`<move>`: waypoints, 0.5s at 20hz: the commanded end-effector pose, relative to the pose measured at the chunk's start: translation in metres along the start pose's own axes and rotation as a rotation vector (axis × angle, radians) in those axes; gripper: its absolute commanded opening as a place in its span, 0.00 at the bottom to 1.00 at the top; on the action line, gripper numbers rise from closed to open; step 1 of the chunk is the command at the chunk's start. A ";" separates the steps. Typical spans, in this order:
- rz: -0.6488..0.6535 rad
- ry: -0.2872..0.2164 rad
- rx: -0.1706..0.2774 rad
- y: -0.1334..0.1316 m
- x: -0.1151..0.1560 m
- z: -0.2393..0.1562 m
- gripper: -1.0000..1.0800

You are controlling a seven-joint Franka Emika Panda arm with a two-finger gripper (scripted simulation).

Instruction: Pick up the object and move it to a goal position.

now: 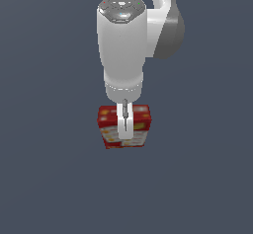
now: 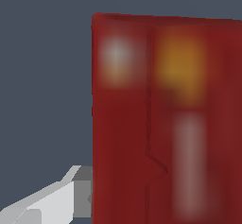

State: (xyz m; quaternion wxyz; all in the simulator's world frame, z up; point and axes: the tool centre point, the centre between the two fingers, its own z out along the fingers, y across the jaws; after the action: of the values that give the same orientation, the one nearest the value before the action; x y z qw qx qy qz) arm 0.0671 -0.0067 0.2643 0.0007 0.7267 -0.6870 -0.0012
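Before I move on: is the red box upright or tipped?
Upright: in the exterior view the red box shows level top and vertical sides, with the end effector over it.

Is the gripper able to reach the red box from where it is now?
Yes, it seems so. The gripper is already down at the box, a finger beside its side; nothing stands between them. Whether it grips is unclear.

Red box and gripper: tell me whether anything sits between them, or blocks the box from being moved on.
Nothing visible stands between them. In the exterior view the gripper is already down over the red box, one finger lying across its front face. The wrist view shows a finger right beside the box. No other object appears around it; no goal marker is visible.
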 end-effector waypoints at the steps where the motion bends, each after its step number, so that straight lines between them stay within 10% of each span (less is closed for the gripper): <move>1: 0.001 0.000 0.002 0.006 0.011 -0.026 0.00; 10: 0.001 0.000 0.002 0.026 0.051 -0.120 0.00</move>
State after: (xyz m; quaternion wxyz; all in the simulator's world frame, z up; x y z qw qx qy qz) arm 0.0480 -0.0526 0.3678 0.0000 0.7264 -0.6873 -0.0005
